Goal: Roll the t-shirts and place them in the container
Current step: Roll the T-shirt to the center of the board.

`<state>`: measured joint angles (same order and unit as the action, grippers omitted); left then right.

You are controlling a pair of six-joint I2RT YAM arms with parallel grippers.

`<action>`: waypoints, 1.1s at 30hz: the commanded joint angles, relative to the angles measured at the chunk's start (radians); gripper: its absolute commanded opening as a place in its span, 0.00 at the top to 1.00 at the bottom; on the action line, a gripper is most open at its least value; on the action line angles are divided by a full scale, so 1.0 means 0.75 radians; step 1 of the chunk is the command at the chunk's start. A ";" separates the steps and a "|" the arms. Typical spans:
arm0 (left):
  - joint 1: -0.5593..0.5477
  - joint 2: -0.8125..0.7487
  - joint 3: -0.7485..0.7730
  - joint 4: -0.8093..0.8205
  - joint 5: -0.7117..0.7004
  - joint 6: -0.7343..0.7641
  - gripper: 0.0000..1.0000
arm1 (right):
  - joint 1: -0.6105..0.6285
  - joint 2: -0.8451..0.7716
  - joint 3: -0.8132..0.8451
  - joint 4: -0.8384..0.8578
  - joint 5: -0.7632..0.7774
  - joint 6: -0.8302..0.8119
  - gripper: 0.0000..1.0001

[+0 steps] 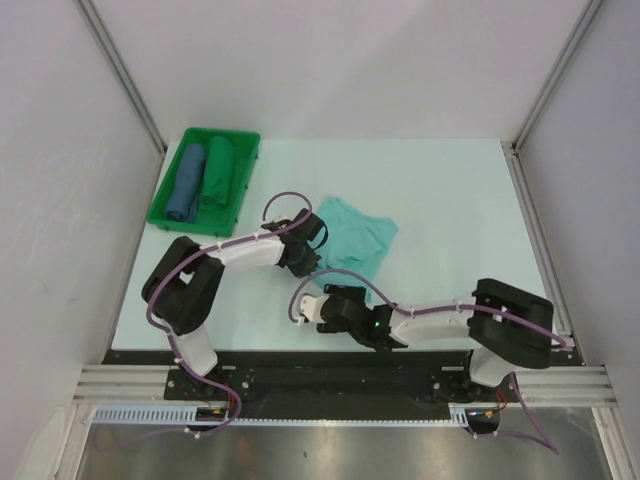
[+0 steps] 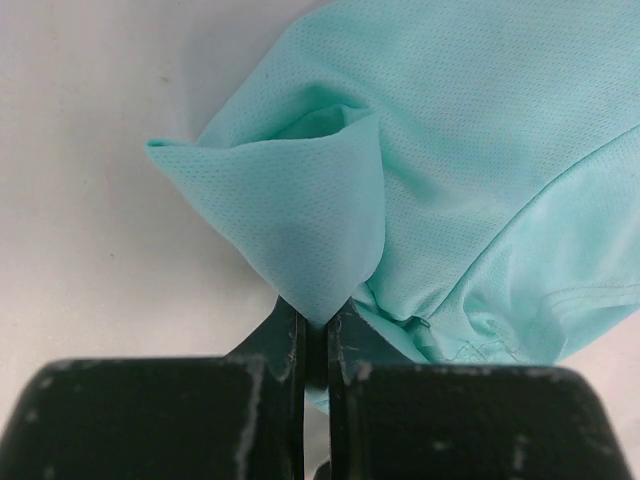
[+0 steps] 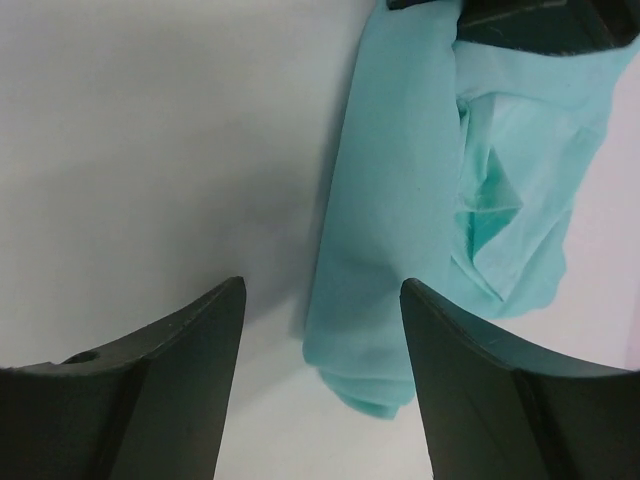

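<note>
1. The table (image 1: 450, 200) is big, pale and flat. It gives the cloth a smooth place to lie and be rolled.
2. The green tray (image 1: 168, 175) sits at the far left corner of the table, well apart from the work. I think it is there to hold the finished ones.
3. The t-shirt (image 1: 355, 238) is light turquoise. It lies crumpled near the middle of the table, just past both grippers. It is not flat and not rolled yet, so I think the job on it has only just begun.
4. A blue roll (image 1: 187, 185) and a dark green roll (image 1: 217, 175) lie side by side in the tray. They look like rolled-up cloth.
5. The left gripper (image 2: 316, 320) is squeezed tight on a fold at the t-shirt's edge. The cloth stands up from it in a little cone. It looks like the pinch is there to lift or pull that edge so the t-shirt can be spread.
6. The right gripper (image 3: 322, 290) has its fingers spread wide and holds nothing. The near end of the t-shirt lies just in front of it. I can't tell if a finger touches the cloth.
</note>
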<state>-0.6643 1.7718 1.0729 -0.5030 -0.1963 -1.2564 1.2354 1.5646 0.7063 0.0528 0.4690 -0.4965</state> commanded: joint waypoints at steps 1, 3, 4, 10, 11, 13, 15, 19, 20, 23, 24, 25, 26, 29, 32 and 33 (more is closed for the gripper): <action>0.004 0.125 -0.058 0.026 0.016 0.012 1.00 | 0.030 0.116 0.015 0.255 0.223 -0.123 0.30; 0.006 0.121 -0.060 0.028 0.020 0.014 1.00 | 0.026 0.188 0.040 0.267 0.242 -0.123 0.30; 0.008 0.119 -0.062 0.028 0.018 0.018 1.00 | 0.026 0.206 0.044 0.279 0.252 -0.125 0.30; 0.010 0.121 -0.054 0.028 0.024 0.021 1.00 | -0.019 0.274 0.050 0.298 0.262 -0.121 0.32; 0.010 0.119 -0.054 0.028 0.026 0.016 1.00 | -0.029 0.272 0.050 0.284 0.246 -0.113 0.35; 0.010 0.117 -0.058 0.037 0.031 0.008 1.00 | -0.064 0.260 0.052 0.253 0.185 -0.072 0.39; 0.012 0.115 -0.058 0.043 0.039 0.004 1.00 | -0.129 0.229 0.056 0.192 0.071 -0.019 0.44; 0.012 0.098 -0.058 0.047 0.045 0.000 1.00 | -0.222 0.154 0.060 0.085 -0.142 0.040 0.53; 0.012 0.094 -0.058 0.045 0.043 -0.002 0.99 | -0.258 0.103 0.062 0.073 -0.250 0.048 0.58; 0.017 0.070 -0.054 0.047 0.047 0.000 0.96 | -0.330 0.055 0.127 -0.062 -0.540 0.132 0.65; 0.017 0.051 -0.052 0.047 0.041 0.004 0.93 | -0.366 0.063 0.150 -0.119 -0.594 0.152 0.69; 0.023 0.043 -0.054 0.047 0.039 0.006 0.91 | -0.385 0.068 0.163 -0.170 -0.662 0.187 0.72; 0.025 0.035 -0.058 0.051 0.039 0.008 0.88 | -0.414 0.068 0.185 -0.189 -0.798 0.200 0.74; 0.035 -0.002 -0.072 0.079 0.043 0.025 0.74 | -0.506 0.072 0.222 -0.279 -1.029 0.245 0.78; 0.041 -0.067 -0.113 0.149 0.033 0.031 0.37 | -0.600 0.086 0.259 -0.342 -1.207 0.285 0.80; 0.043 -0.088 -0.150 0.173 0.027 0.031 0.31 | -0.645 0.104 0.281 -0.371 -1.241 0.298 0.81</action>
<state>-0.6441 1.7454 1.0332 -0.4343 -0.1627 -1.2591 0.8211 1.6360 0.8658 -0.0788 -0.1913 -0.3492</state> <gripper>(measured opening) 0.581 0.240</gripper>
